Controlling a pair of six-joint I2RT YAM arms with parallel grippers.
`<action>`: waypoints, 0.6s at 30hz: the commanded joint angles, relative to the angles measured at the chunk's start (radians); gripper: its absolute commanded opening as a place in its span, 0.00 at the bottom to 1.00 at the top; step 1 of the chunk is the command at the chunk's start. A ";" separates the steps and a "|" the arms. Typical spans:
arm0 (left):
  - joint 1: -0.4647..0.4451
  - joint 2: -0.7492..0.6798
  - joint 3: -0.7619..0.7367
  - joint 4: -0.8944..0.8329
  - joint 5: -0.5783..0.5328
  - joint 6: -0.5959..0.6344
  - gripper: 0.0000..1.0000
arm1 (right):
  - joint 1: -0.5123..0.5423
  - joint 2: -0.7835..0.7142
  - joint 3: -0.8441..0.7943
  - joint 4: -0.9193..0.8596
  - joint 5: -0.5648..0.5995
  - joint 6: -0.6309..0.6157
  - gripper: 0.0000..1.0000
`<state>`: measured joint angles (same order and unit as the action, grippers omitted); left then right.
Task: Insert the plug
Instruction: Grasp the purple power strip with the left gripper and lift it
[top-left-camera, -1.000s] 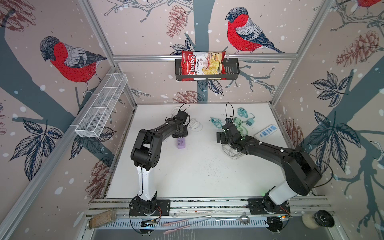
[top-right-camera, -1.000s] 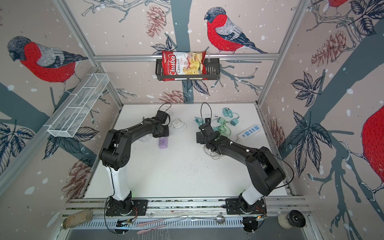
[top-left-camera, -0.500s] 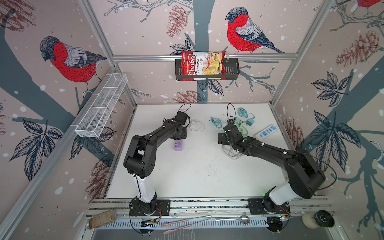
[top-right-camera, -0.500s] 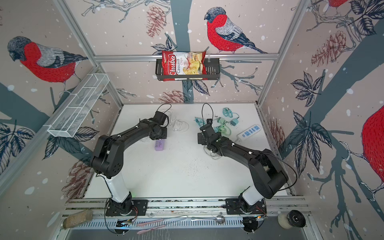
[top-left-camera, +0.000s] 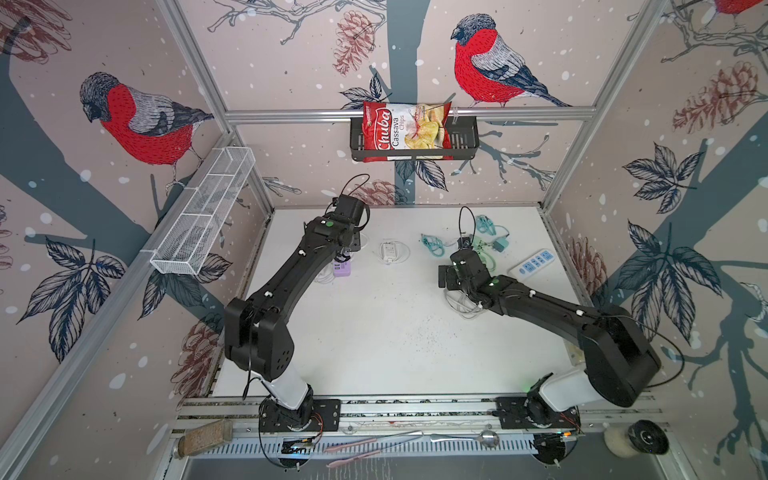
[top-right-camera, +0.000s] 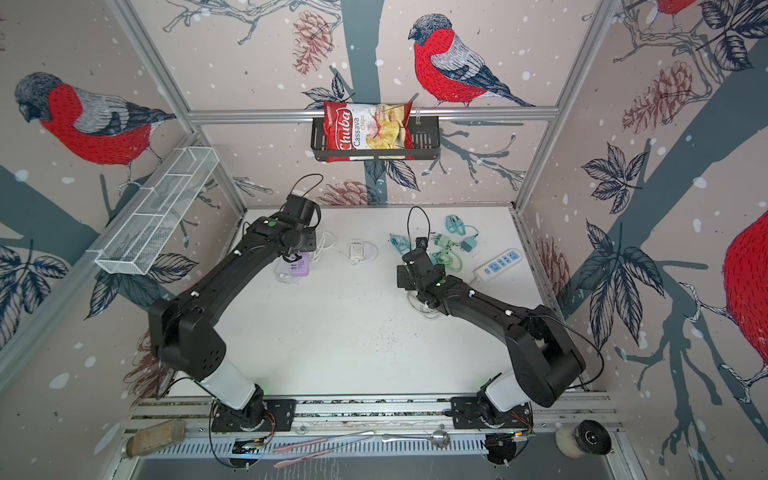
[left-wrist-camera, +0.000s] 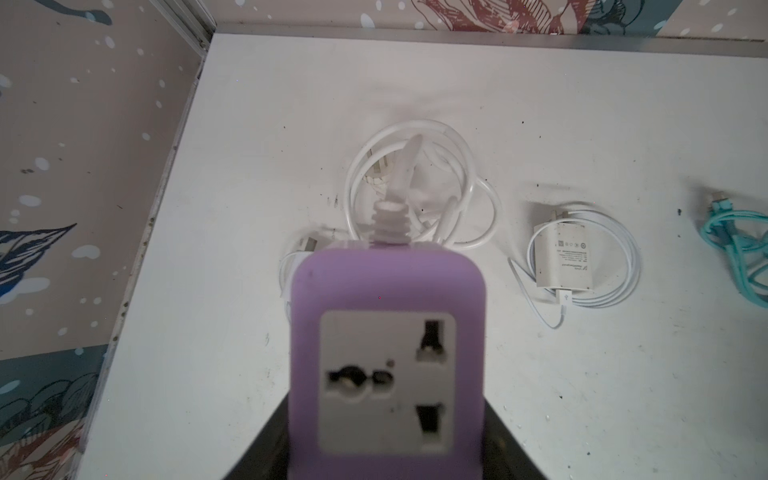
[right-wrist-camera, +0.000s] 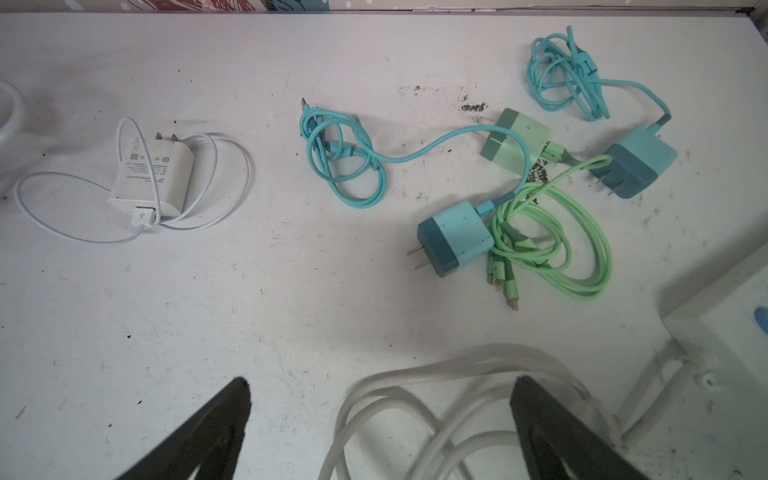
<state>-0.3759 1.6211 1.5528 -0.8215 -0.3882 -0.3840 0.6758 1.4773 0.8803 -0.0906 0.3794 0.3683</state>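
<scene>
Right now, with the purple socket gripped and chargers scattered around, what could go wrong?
The left hand holds the purple socket; its coiled white cord might tug it askew. The open right hand hovers over the power strip's cord and might snag it. The teal charger lies against the green cable, so lifting one could drag the other.
</scene>
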 joint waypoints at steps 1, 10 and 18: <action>-0.002 -0.062 0.010 -0.053 0.018 0.033 0.26 | 0.001 -0.015 -0.005 -0.002 0.030 -0.010 0.99; -0.134 -0.286 -0.116 -0.059 0.109 0.020 0.25 | -0.001 -0.059 -0.020 -0.006 0.063 -0.030 0.99; -0.330 -0.428 -0.279 0.008 0.159 0.033 0.25 | -0.035 -0.118 -0.058 -0.026 0.117 -0.036 1.00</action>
<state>-0.6689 1.2228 1.3125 -0.8833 -0.2375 -0.3595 0.6548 1.3766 0.8314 -0.0952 0.4515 0.3382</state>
